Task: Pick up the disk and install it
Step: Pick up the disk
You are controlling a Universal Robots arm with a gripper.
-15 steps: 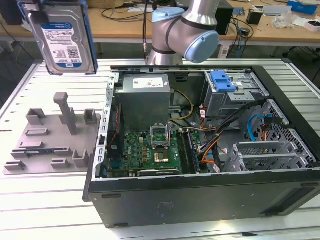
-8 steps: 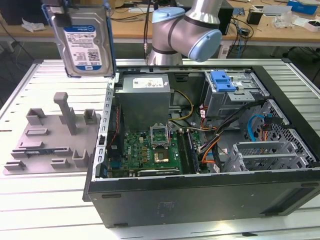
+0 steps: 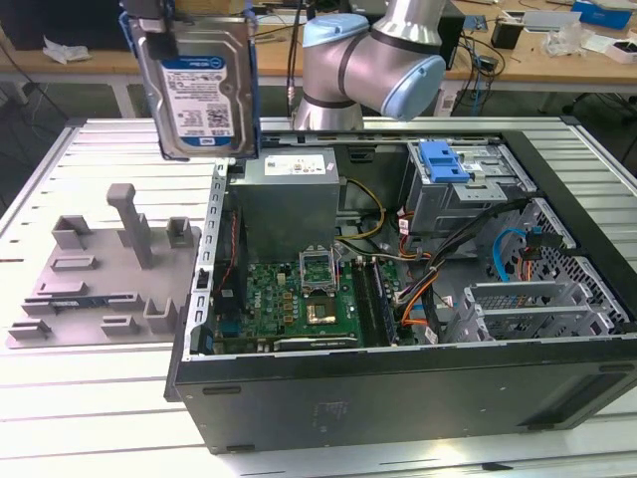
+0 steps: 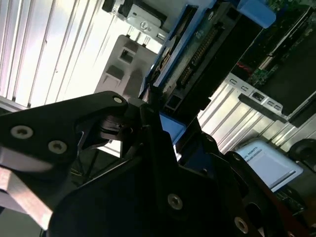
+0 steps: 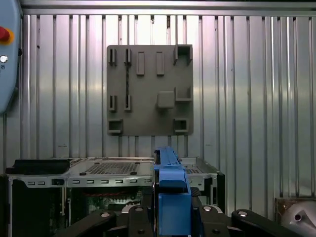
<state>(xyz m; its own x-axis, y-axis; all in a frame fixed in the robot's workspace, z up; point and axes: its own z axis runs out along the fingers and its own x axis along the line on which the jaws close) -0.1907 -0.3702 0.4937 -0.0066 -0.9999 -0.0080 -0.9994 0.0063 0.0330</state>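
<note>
Evenly lit, though glare whitens the table (image 4: 49,44) in the second wrist view

Most of the jaws beyond the exterior view's upper border.

The disk (image 3: 202,85) aloft; fixture plate (image 3: 100,289) beside computer case (image 3: 398,403) on table (image 3: 90,398)

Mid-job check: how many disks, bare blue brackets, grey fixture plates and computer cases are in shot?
Disk: 1, held in the tool
Computer case: 1, lying open
Bare blue bracket: 1, inside the case
Grey fixture plate: 1
Total: 4
</note>
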